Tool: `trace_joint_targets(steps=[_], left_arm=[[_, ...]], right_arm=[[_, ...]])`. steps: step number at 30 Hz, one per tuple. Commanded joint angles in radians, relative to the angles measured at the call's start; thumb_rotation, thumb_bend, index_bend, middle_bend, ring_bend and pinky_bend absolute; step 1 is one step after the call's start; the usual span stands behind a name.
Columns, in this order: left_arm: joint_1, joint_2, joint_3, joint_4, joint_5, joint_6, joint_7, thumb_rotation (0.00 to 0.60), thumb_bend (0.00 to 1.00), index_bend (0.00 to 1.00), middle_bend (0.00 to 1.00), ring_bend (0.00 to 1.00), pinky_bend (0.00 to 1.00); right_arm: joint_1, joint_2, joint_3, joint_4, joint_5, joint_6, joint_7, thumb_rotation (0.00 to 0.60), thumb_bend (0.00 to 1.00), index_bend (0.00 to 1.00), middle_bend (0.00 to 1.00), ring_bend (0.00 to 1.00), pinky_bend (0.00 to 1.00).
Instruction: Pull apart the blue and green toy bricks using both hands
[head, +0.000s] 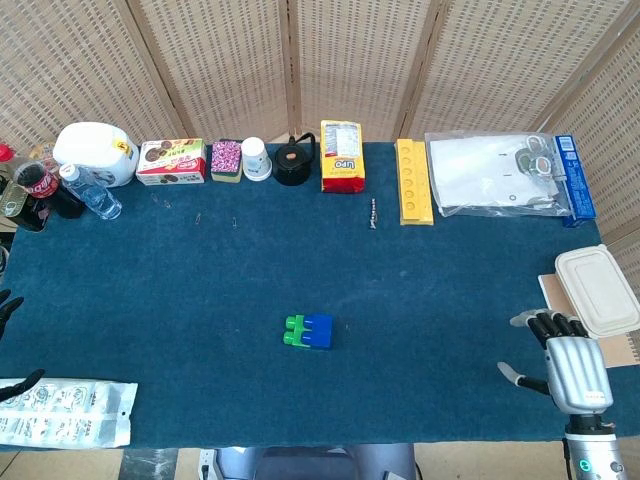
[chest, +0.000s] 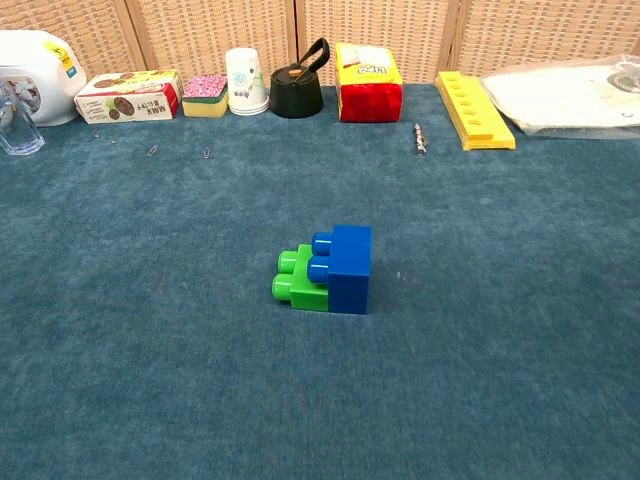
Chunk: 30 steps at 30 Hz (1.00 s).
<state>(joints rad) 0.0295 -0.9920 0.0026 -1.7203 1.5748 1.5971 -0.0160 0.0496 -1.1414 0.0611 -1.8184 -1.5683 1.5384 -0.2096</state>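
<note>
The blue brick (chest: 349, 267) and green brick (chest: 303, 281) sit joined mid-table, green on the left, well apart from both hands. They look like light, rigid plastic with smooth, somewhat slippery faces, so each hand should probably clamp the flat sides of one brick rather than the studs, then pull straight apart. The right hand (head: 570, 362) rests at the near right edge, fingers apart and holding nothing. Of the left hand (head: 8, 305) only dark fingertips show at the left edge; the hand is open.
</note>
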Motion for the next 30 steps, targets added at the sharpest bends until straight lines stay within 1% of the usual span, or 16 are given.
trace_joint_targets(steps=[1,22,26,30], left_arm=[[-0.001,0.0,0.0,-0.001,-0.001,-0.002,0.001,0.6,0.09,0.12,0.08,0.0,0.13],[-0.001,0.009,-0.006,-0.005,0.003,0.011,-0.005,0.6,0.09,0.12,0.08,0.0,0.13],[0.0,0.016,-0.007,-0.011,0.005,0.015,-0.004,0.6,0.09,0.12,0.08,0.0,0.13],[0.002,0.026,-0.009,-0.018,0.005,0.022,-0.001,0.6,0.09,0.12,0.08,0.0,0.13]], right_arm=[[0.002,-0.001,0.002,-0.003,0.002,-0.002,-0.004,0.501,0.14,0.37,0.36,0.3,0.26],[0.012,0.004,0.007,-0.01,0.006,-0.011,0.016,0.5,0.14,0.38,0.36,0.3,0.26],[0.033,0.013,0.008,-0.022,0.0,-0.044,0.078,0.501,0.14,0.38,0.36,0.3,0.26],[0.088,0.036,0.0,-0.044,-0.043,-0.125,0.228,0.5,0.14,0.37,0.36,0.3,0.26]])
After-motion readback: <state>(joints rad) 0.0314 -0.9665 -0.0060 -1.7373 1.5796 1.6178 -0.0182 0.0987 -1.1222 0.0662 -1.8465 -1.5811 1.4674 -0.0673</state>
